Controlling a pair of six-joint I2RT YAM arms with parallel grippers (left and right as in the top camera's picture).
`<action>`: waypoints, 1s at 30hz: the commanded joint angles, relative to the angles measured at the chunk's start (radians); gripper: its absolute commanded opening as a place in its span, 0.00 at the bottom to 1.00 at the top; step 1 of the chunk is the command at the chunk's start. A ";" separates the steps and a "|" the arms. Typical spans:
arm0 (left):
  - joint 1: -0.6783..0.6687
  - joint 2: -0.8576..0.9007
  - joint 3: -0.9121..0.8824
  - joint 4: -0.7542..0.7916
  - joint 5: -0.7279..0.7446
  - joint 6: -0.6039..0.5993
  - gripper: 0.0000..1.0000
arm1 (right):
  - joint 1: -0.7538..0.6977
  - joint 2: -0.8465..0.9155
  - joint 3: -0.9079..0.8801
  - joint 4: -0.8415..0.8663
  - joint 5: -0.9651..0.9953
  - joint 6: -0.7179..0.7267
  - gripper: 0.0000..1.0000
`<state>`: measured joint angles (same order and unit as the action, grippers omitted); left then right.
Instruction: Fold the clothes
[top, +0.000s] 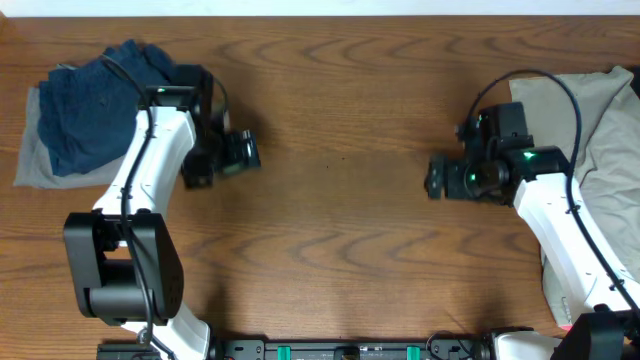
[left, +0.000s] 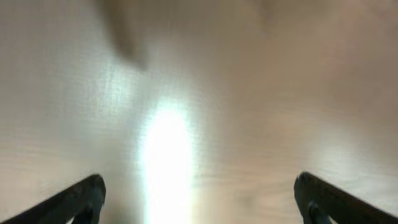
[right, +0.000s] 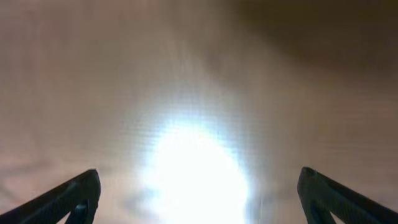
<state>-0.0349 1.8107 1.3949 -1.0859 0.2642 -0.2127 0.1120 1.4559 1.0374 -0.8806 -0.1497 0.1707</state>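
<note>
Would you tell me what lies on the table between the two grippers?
Nothing: in the overhead view only bare wood of the table lies between the left gripper and the right gripper.

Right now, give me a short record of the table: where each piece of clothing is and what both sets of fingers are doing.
navy pair: bunched, far-left corner, lying on the grey pair
grey pair: beneath it, edges showing
beige clothes: heaped at the right edge, right arm passing over them
left fingers: open, empty, over bare table
right fingers: open, empty, over bare table
</note>
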 joint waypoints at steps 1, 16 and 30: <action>0.003 -0.025 0.000 -0.142 -0.037 0.017 0.98 | -0.008 -0.013 -0.005 -0.069 -0.003 -0.011 0.99; 0.003 -0.720 -0.356 0.060 -0.075 0.033 0.98 | -0.006 -0.472 -0.305 0.130 0.072 0.071 0.99; 0.003 -1.241 -0.451 0.232 -0.074 0.032 0.98 | -0.006 -0.873 -0.423 0.165 0.270 0.192 0.99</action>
<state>-0.0345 0.5964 0.9554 -0.8497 0.2024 -0.2005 0.1120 0.5888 0.6262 -0.7139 0.0875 0.3386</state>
